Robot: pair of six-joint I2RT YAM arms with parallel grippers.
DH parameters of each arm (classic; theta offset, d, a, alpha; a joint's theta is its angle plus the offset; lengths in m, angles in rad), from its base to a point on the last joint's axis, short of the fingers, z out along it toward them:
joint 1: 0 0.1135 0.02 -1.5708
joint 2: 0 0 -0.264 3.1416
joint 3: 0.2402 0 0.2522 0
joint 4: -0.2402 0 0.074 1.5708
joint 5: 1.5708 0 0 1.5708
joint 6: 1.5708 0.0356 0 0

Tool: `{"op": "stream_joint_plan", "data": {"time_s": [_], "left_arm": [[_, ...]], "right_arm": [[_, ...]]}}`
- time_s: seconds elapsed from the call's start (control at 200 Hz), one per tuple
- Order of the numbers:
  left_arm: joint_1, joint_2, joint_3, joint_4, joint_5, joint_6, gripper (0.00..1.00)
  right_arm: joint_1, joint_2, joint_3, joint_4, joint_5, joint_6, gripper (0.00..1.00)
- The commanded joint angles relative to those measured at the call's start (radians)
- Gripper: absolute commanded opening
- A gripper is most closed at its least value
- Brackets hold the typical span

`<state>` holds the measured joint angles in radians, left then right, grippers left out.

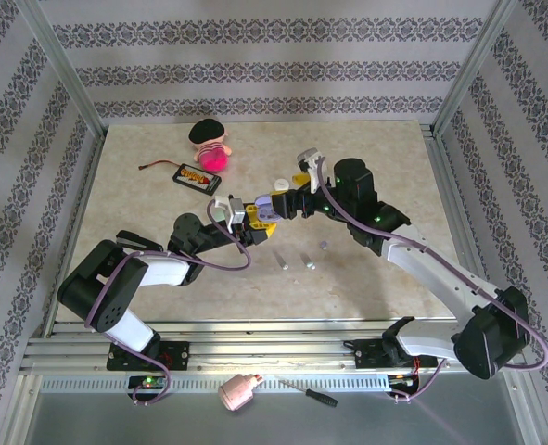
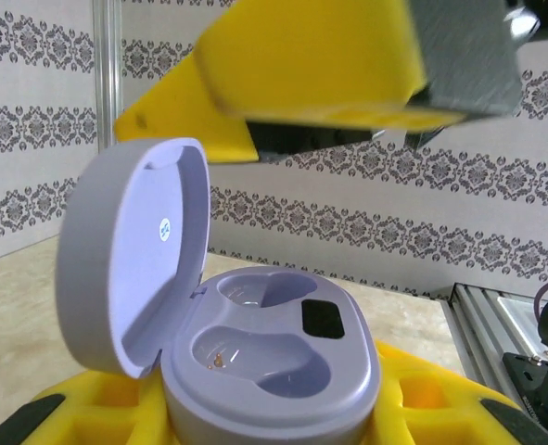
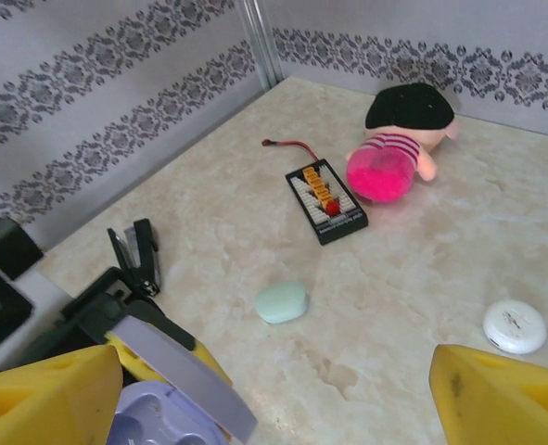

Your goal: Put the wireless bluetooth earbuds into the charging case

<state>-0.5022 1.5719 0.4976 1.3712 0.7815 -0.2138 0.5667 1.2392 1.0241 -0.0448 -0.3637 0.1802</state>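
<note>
**Case presented, before the first pick.** The left end effector [image 2: 269, 413] is clenched on the base of the lilac charging case [image 2: 283, 371]. The lid [image 2: 125, 260] is hinged up and both wells [image 2: 246, 357] are empty. The right end effector [image 3: 274, 399] hovers just above the case, released, its jaws wide with nothing between them. The earbuds [image 1: 309, 263] appear in the top view as three small pale pieces. They lie loose on the counter [image 1: 134, 185], nearer the bases and between the two arms, apart from the case.

By judgement, the next move is for the right arm to descend to one bud, close narrowly on it and carry it to a well.

The case is smooth matte plastic and pebble-shaped. Its wells are softly moulded, with a dark rectangular patch beside them. The buds are tiny and probably slick, so the pinch needs care. The counter is mottled beige and stone-like.
</note>
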Motion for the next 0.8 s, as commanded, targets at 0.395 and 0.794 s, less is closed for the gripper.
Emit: {"op": "stream_joint_plan", "data": {"time_s": [0.395, 0.794], "left_arm": [[0.043, -0.029, -0.036, 0.036, -0.010, 0.072, 0.22], [0.047, -0.117, -0.070, -0.125, -0.072, 0.201, 0.22]], "right_arm": [[-0.253, -0.299, -0.231, -0.046, 0.053, 0.208, 0.98], [-0.286, -0.107, -0.236, -0.364, 0.328, 0.189, 0.92]]}}
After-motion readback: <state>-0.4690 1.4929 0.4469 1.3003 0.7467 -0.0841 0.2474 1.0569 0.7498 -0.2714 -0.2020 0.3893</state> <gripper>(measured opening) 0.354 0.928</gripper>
